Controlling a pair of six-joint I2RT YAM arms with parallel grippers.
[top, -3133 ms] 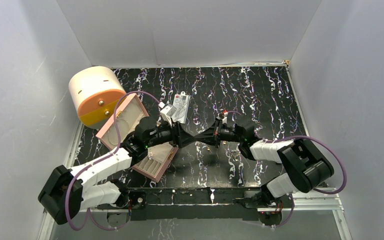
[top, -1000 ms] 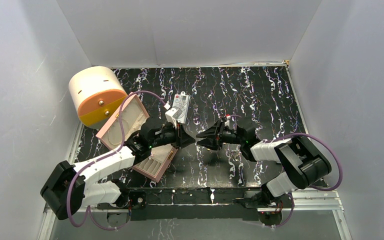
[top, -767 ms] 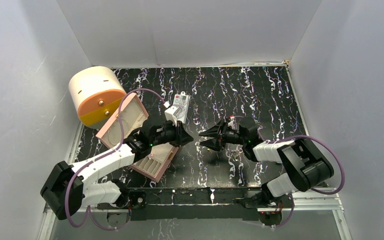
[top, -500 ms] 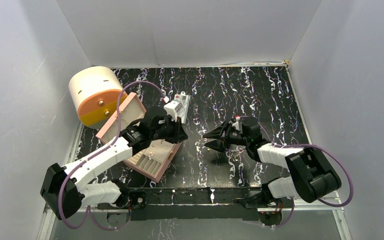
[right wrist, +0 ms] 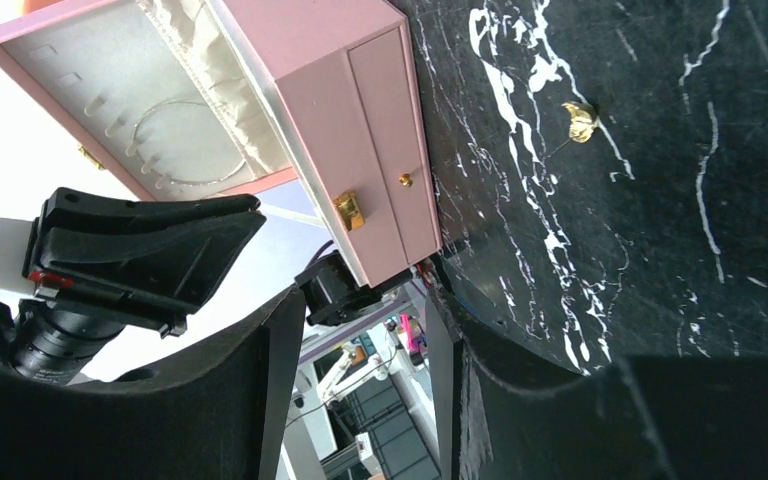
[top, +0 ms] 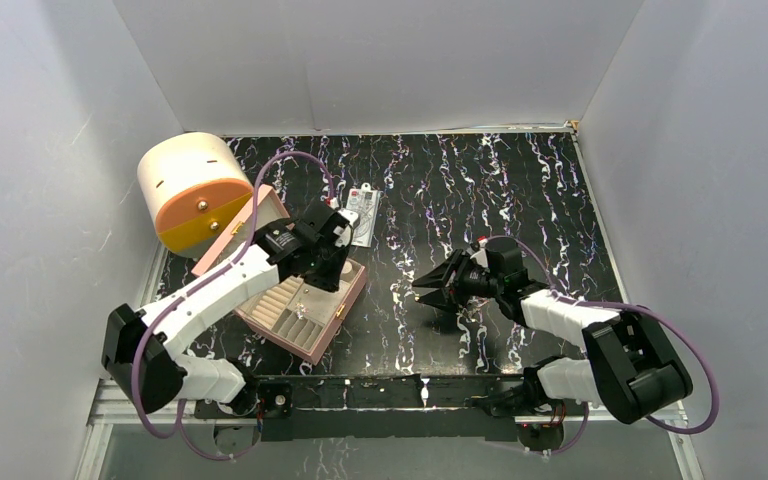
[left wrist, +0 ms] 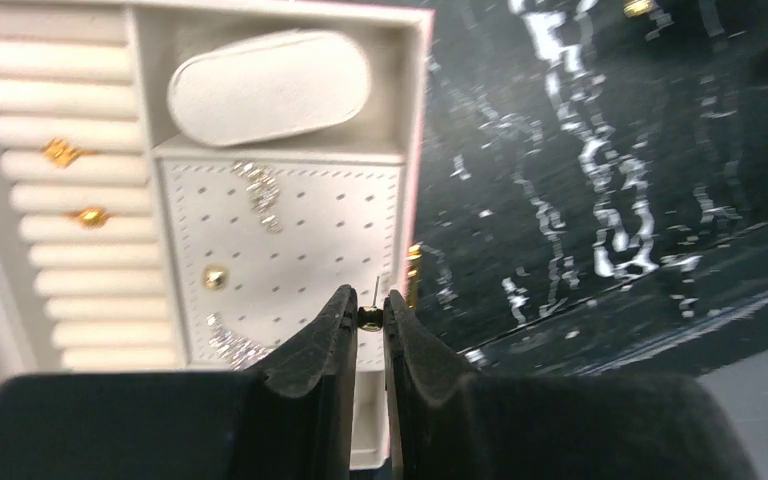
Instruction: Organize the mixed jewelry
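The pink jewelry box [top: 300, 310] lies open at the left, its lid [top: 250, 235] tilted back. My left gripper [top: 325, 270] hangs over the box, shut on a tiny gold stud [left wrist: 368, 318] whose pin sticks out past the tips, above the white perforated pad [left wrist: 290, 240]. On that pad sit a gold stud [left wrist: 215, 277] and silvery chain pieces [left wrist: 260, 190]. Gold pieces [left wrist: 60, 152] rest in the ring rolls. My right gripper [top: 430, 290] is open and empty over the table's middle. A loose gold piece [right wrist: 580, 120] lies on the black table beyond it.
A cream and orange cylinder [top: 190, 190] lies on its side at the back left, behind the box lid. A clear packet with a white card [top: 362, 215] lies just behind the left wrist. Grey walls close in the black marbled table [top: 520, 190] on three sides.
The two grippers stood tip to tip at the table's middle. The left arm has swung left over the box with the stud. The right gripper has opened wider and drawn back right.
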